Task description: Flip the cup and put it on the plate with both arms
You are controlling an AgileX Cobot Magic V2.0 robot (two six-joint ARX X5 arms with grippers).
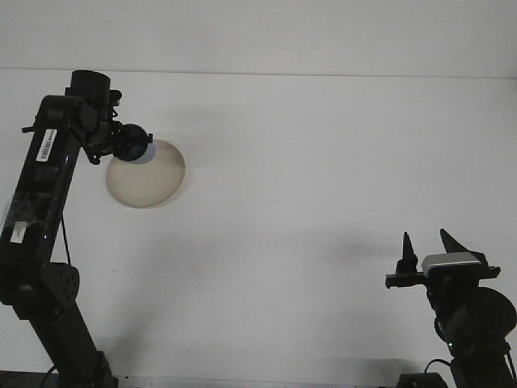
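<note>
At the far left we see the left arm (44, 186) rising from the table's near edge and reaching up and away, its wrist bent toward the right. The left gripper (129, 144) sits at the upper left rim of the plate (149, 178), and it is dark against the pale dish. We cannot tell whether its fingers are spread or closed, because the whole tip reads as one dark lump. We cannot pick out the cup as a separate shape here either; if it is in that lump, its long axis and the way its mouth faces are not readable from this view.

The plate is a round, cream disc lying flat on the white table (307, 202), left of centre and toward the far side. Its upper left edge is partly covered by the gripper.

Well apart, at the lower right corner, we see the right gripper (428, 246) pointing up and away from us. Its two dark fingers (406, 249) stand spread with a clear gap between them and nothing in it. Below it sits the round dark body of the right arm (477, 319)
</note>
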